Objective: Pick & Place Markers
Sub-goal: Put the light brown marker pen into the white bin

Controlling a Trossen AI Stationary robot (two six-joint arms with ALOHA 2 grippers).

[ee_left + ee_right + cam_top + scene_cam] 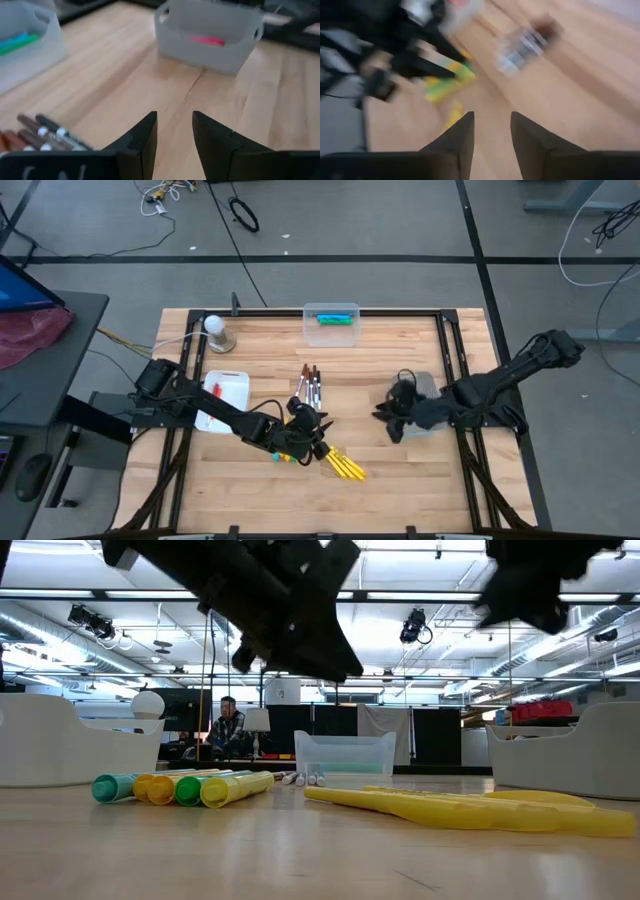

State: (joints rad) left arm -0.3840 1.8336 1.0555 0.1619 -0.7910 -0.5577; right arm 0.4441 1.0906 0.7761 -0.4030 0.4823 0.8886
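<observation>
Left gripper: we see the left gripper [318, 430] well above the middle of the table [400, 480]. In its wrist view the gripper [174, 131] has its 2 fingers parted by a narrow gap with only bare wood between them, so it holds nothing.

Right gripper: we see the right gripper [385, 420] over the table's right half, beside the right bin [428, 384] and well apart from the markers. In its own wrist view [491, 131] the fingers stand a little apart with nothing between them.

Thin markers: we count a small row of white markers with red and dark caps [310, 385] lying side by side on the wood at the table's centre, beyond the left gripper; they also show in the left wrist view [42, 135].

Chunky markers: we see green and yellow ones [180, 787] lying together on the table, partly under the left gripper in the high view.

Slim yellow markers: we see a bundle [345, 465] lying near the table's front edge, just beside the left gripper; in the low view they stretch across the right [470, 810].

Back bin: a clear bin [331, 322] at the table's far edge holds a green marker [336, 319].

Left bin: a white bin [228, 395] on the left holds 1 red marker [217, 389].

Lamp: a small lamp with a round white bulb [217, 332] stands at the back left corner.

Room: a person [230, 728] sits beyond the table in the low view.
</observation>
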